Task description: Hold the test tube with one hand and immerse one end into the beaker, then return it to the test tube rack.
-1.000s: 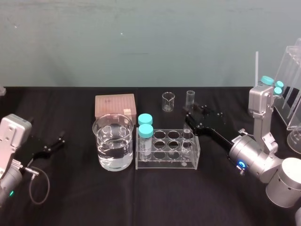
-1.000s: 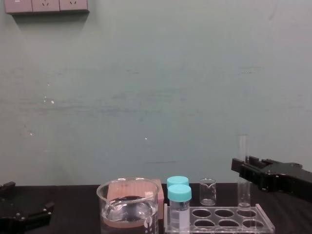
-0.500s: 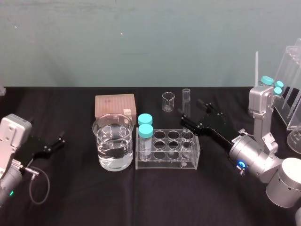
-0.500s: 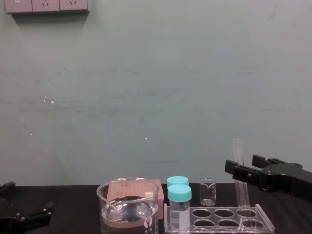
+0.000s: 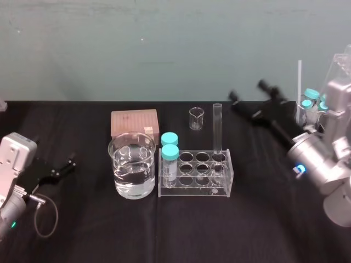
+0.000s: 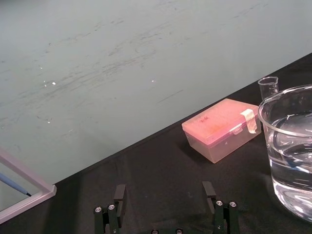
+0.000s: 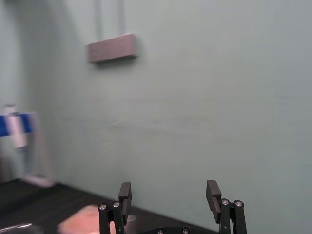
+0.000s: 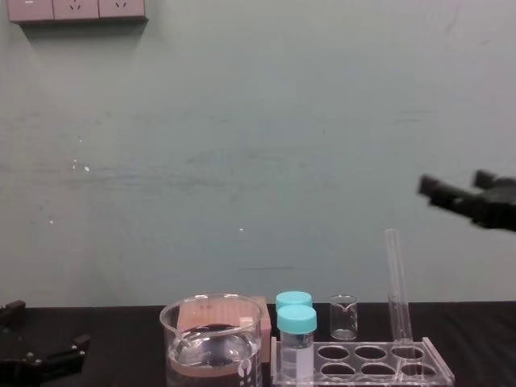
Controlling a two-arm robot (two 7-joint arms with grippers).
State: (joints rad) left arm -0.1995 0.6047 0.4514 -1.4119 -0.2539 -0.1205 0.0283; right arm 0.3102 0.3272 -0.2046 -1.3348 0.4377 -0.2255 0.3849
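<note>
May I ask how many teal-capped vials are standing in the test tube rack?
2, both at the left end of the test tube rack, beside the beaker: the front vial and the rear vial behind it.

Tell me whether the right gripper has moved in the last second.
Yes. The right gripper, open, has lifted up and rightward away from the test tube rack, leaving the test tube standing in it.
</note>
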